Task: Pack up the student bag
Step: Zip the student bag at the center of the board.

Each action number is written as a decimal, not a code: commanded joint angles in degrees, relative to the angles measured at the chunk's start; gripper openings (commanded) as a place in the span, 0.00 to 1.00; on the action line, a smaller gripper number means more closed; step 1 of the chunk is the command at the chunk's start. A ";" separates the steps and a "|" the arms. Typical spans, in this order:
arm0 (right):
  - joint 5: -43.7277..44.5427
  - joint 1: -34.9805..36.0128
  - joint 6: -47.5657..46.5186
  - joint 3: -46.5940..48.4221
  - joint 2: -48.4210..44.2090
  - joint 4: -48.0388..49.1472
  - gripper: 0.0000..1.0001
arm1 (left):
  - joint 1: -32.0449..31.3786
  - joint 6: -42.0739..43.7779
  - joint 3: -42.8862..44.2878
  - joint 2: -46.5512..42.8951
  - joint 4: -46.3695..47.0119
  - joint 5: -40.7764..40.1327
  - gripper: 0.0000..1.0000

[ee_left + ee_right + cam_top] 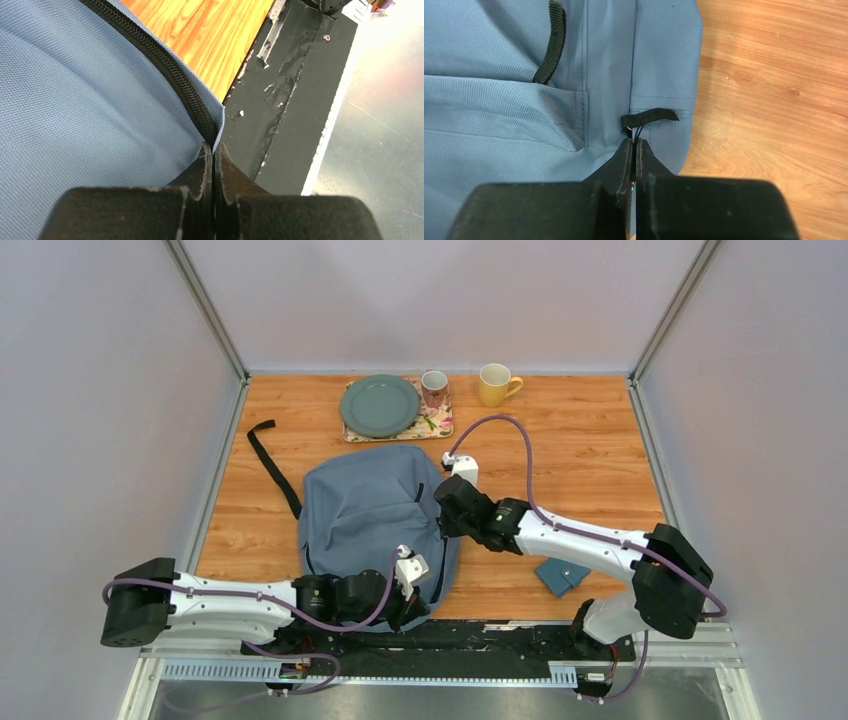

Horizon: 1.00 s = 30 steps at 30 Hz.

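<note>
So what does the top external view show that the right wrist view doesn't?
Only top external: the teal plate, patterned mug, yellow mug, floral tray, a blue wallet near the right arm's base, and the student bag's black strap trailing left. Only right wrist: the right gripper shut on a thin cord beside a small black tab at the bag's seam. Both: the bag on the wooden table.

off-task items on the wooden table (590,460)
i log a grey-green plate (379,405) and a patterned mug (434,388) on a floral tray (437,426) at the far edge, a yellow mug (494,385) just beside it, and a small blue pouch (561,576) near-right.
</note>
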 commanded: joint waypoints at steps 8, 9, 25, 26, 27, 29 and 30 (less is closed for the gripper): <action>18.67 -3.36 12.16 -9.34 -17.05 2.65 0.00 | -1.72 3.11 0.49 0.80 -7.09 -3.28 0.00; 19.99 -3.36 13.04 -11.52 -18.65 0.99 0.00 | -1.72 3.90 1.10 1.49 -7.00 -3.37 0.00; 5.33 -3.36 15.08 -17.35 -25.53 -5.09 0.17 | 2.59 1.11 7.87 4.23 -10.05 -2.24 0.75; 4.54 -3.36 14.47 -16.56 -25.96 -5.35 0.22 | 2.59 0.93 9.01 2.83 -10.95 -2.23 0.75; 3.92 -3.36 14.46 -16.12 -26.49 -6.31 0.29 | 2.59 0.75 9.63 1.95 -11.83 -2.41 0.76; 3.92 -3.45 14.63 -15.41 -28.59 -7.55 0.53 | 2.59 0.40 11.29 -1.29 -14.38 -3.63 0.76; 4.53 -3.36 15.24 -14.98 -29.47 -8.77 0.58 | 2.59 0.48 11.74 -2.53 -14.99 -3.99 0.76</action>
